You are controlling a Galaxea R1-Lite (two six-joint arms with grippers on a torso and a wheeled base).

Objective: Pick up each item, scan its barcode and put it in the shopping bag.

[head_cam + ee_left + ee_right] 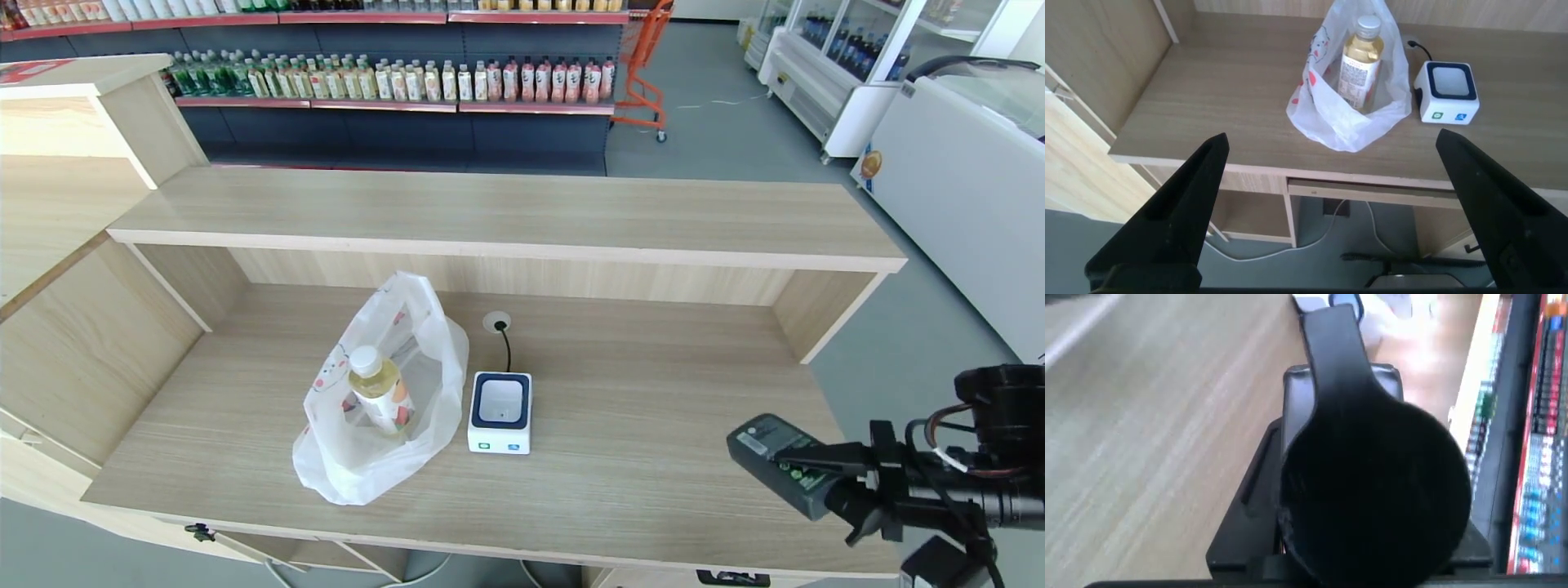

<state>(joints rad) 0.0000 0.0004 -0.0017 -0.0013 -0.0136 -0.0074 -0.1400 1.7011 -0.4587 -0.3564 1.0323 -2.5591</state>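
A white plastic shopping bag [377, 392] stands on the wooden counter [653, 408] with a yellow drink bottle [378, 390] upright inside it. Just right of the bag sits the white barcode scanner [500, 411], window facing up. Over the counter's front right corner my right gripper [816, 478] is shut on a dark grey, label-bearing item [771, 461], held lying sideways above the wood. In the right wrist view the dark item [1372, 498] sits under one finger [1331, 351]. My left gripper [1331, 143] hangs open off the counter's front edge, facing the bag [1331, 114], the bottle [1360, 61] and the scanner [1447, 91].
A raised wooden shelf [506, 216] runs along the counter's back, with side panels left and right. The scanner's cable [506, 343] goes into a grommet behind it. Store shelves of bottles [392, 82] and freezers [963, 163] stand beyond.
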